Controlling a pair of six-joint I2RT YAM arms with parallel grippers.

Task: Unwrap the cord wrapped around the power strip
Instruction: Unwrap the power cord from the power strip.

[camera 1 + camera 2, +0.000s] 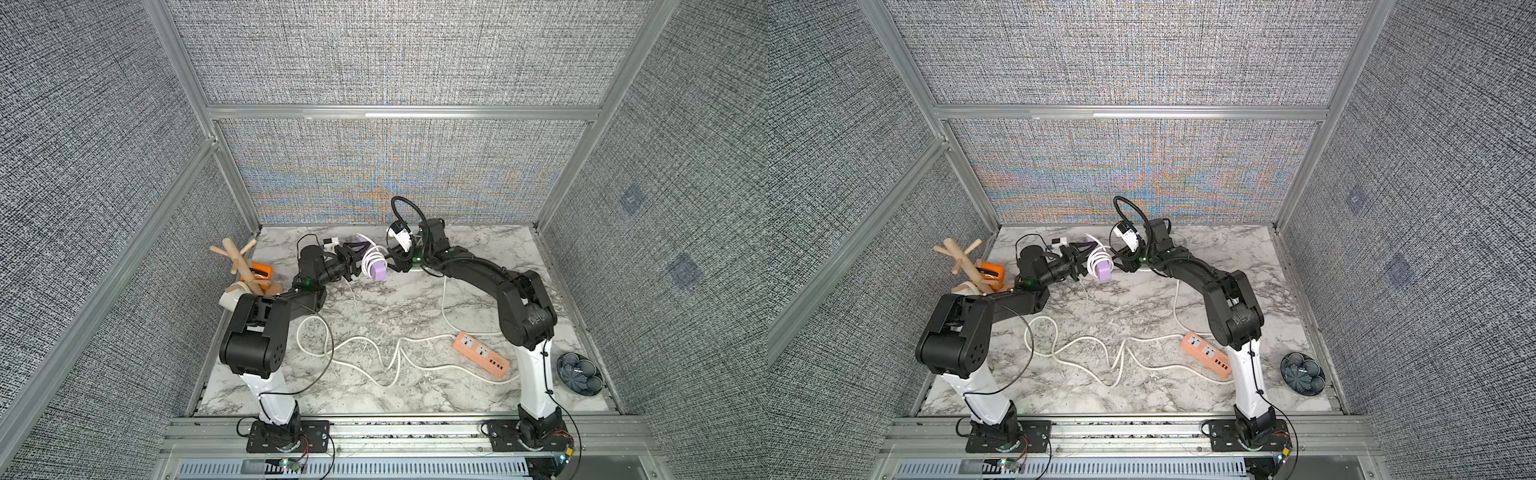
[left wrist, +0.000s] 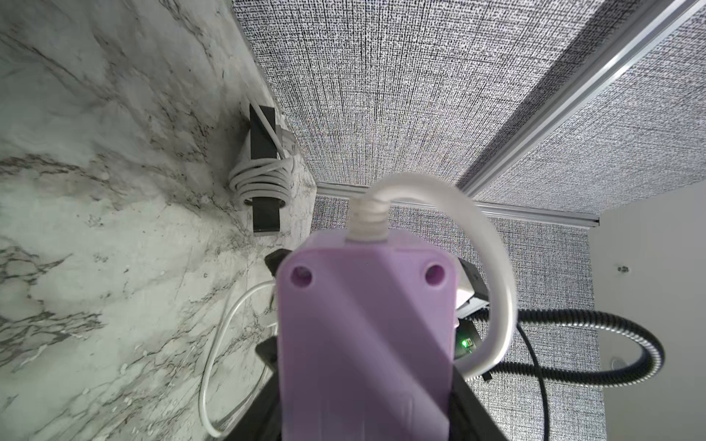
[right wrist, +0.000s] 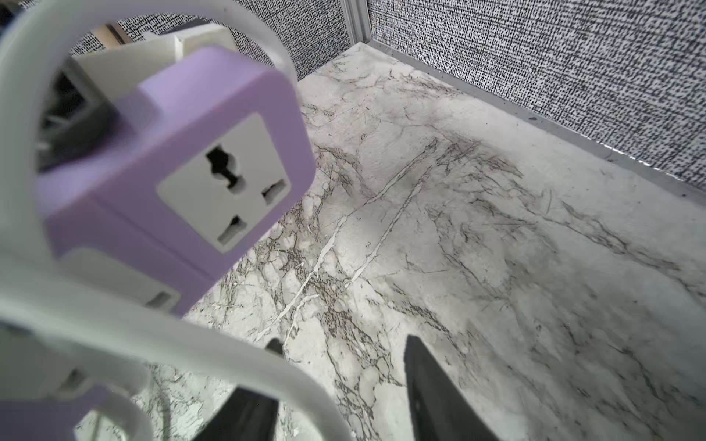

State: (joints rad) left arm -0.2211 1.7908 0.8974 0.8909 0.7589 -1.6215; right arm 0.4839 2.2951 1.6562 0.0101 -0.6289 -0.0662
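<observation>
Holding purple power strip (image 1: 379, 272) above marble tabletop (image 1: 415, 307): left jaws clamped on it | right jaws at its white cord (image 1: 368, 258), state cannot tell

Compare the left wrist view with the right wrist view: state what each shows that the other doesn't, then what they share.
Only the left wrist view: the back of the purple power strip with its two screw holes, clamped in the left end effector, and a black block wound with white cord beside the wall.
Only the right wrist view: the strip's socket face.
Both: the purple power strip, its white cord and the marble table.
</observation>
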